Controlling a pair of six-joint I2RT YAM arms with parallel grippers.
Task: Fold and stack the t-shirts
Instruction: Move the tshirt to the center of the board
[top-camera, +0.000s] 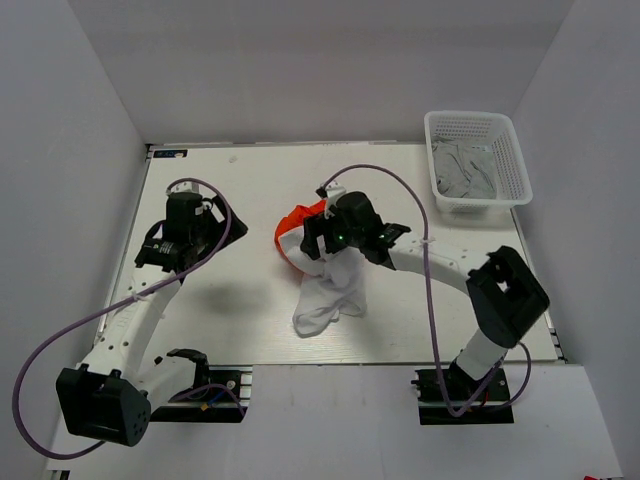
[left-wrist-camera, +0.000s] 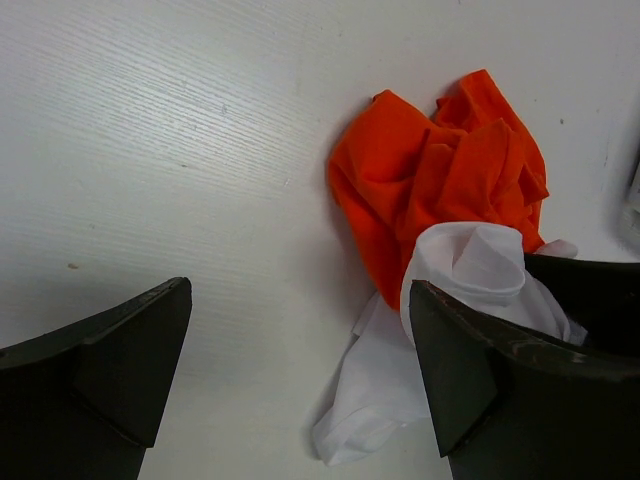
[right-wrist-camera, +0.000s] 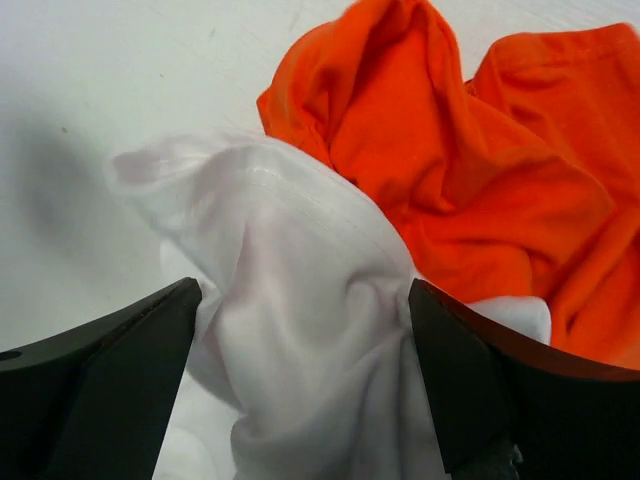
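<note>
Squarely inside wide-spread right hand (right-wrist-camera: 302, 295), bunched white t-shirt (right-wrist-camera: 300, 370), orange t-shirt (right-wrist-camera: 470, 150) touching behind

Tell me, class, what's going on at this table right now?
A laundry job is only starting. The right gripper is low over the crumpled white cloth t-shirt, its open fingers either side of a bunched-up fold. The crumpled bright orange cloth t-shirt lies touching it. The left gripper hangs open over bare white table to the side. Nothing is folded or stacked. A white plastic lattice basket holding grey cloth sits at the far right corner.
</note>
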